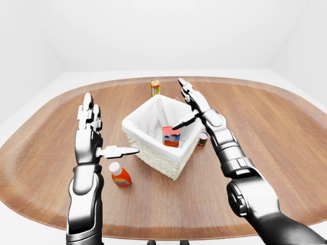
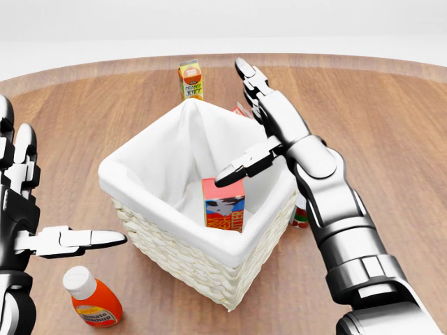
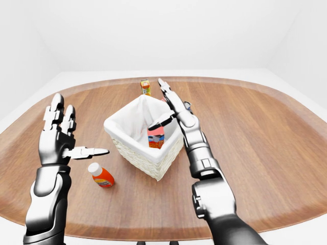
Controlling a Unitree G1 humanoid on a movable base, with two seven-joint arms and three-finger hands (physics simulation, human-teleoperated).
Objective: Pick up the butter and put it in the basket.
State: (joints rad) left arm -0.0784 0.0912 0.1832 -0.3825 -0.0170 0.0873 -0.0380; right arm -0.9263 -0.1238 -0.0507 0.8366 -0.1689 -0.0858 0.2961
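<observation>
Bright, even, sharp renders; soft faint shadows; eye views perhaps wide-angle stretched.

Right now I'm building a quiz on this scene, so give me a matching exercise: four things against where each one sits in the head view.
Things:
1. butter
2. orange juice carton
3. tomato sauce bottle
4. right hand

Places:
A. standing on the table at bottom left
B. open above the basket's right rim
C. upright inside the basket
D. standing on the table beyond the basket, at top

Pairs: 1-C, 2-D, 3-A, 4-B
</observation>
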